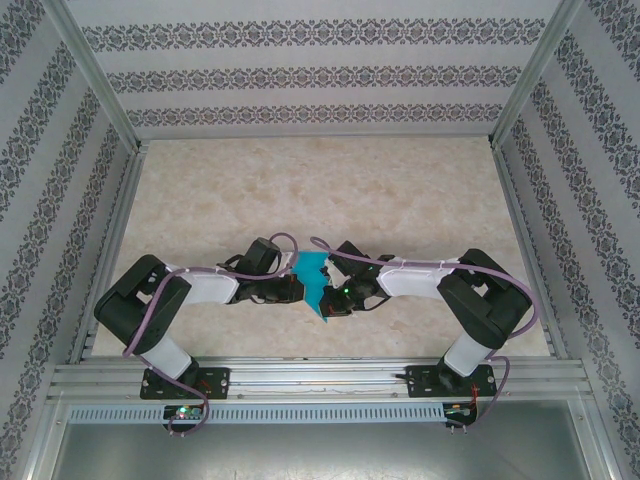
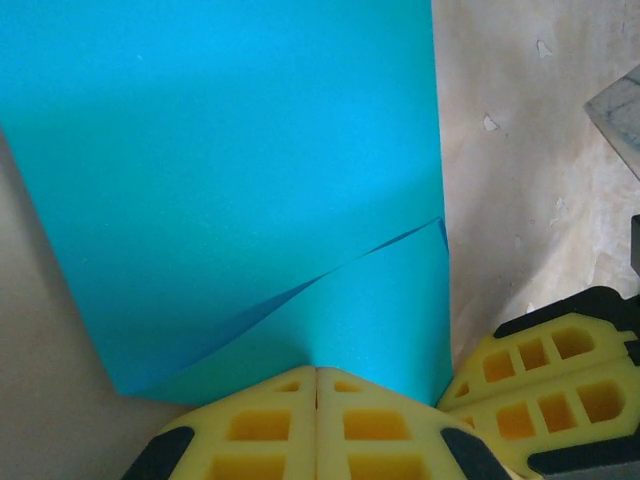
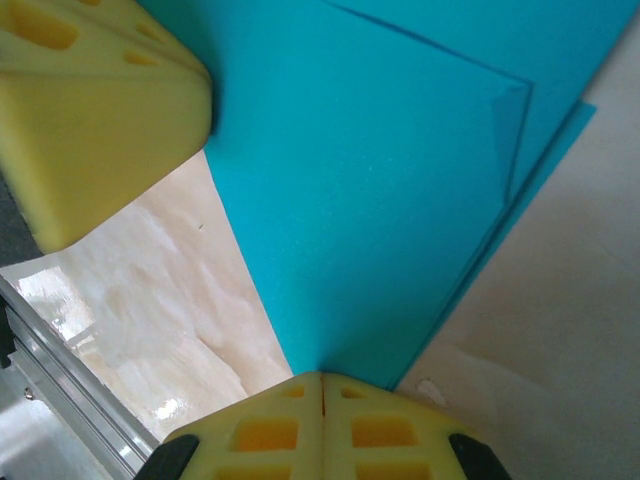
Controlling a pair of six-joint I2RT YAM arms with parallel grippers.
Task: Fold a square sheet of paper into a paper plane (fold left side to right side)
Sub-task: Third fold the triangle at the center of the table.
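Lower centre of the overhead view: my left tool (image 1: 290, 290) is pinched fully closed on the left edge of the square sheet of paper (image 1: 312, 278), teal and partly folded into layers. Just right of it, my right tool (image 1: 337, 298) is clamped tight on the pointed front corner. I judge both grips hold the layers aligned over the desk (image 1: 330, 190) for creasing.

Pale walls (image 1: 310, 75) with dark ornamental bands enclose a beige marbled tabletop (image 1: 320, 190) edged by aluminium rails (image 1: 320, 378).
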